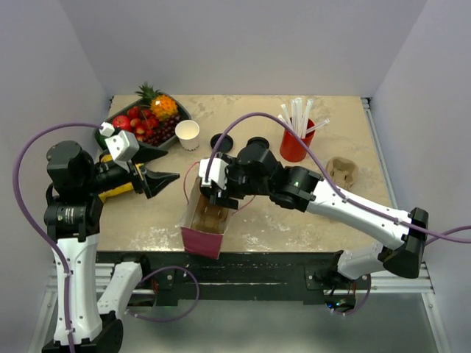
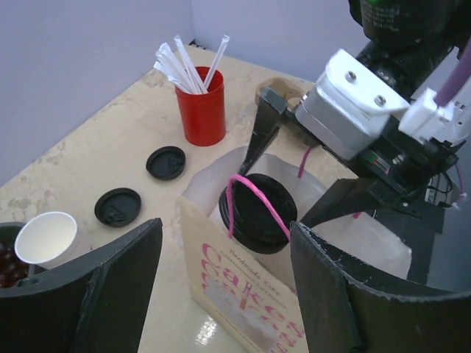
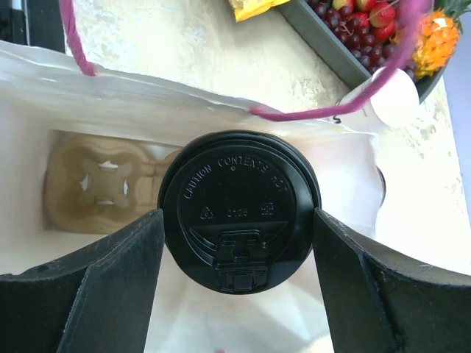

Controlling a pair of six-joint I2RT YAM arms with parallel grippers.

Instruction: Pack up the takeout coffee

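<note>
The jaws of the right gripper (image 3: 237, 220) stand wide and are closed on the takeout coffee (image 3: 239, 202), their inner faces against the edge of its round black lid. The jaws of the left gripper (image 1: 160, 168) gape with nothing in them, just left of the paper bag (image 1: 206, 228) at the lower middle of the top view. The coffee hangs in the bag's mouth, at the centre of both wrist views, with its cup body hidden under the lid. The step in hand looks like the lowering, and it wants a plumb descent. Keep the cup upright, steer it toward a well of the pulp carrier (image 3: 96, 184) on the bag's floor at centre left of the right wrist view, and release only once it sits. The pink cord handle (image 2: 254, 198) crosses in front of the lid and could snag, so the left gripper might hold the bag wall aside. The lid is smooth moulded plastic with raised lettering and a sip tab. The bag is thin creased paper, white inside and likely to buckle. The carrier is rough and fibrous with scalloped wells. The bench (image 1: 140, 220) is mottled beige.
</note>
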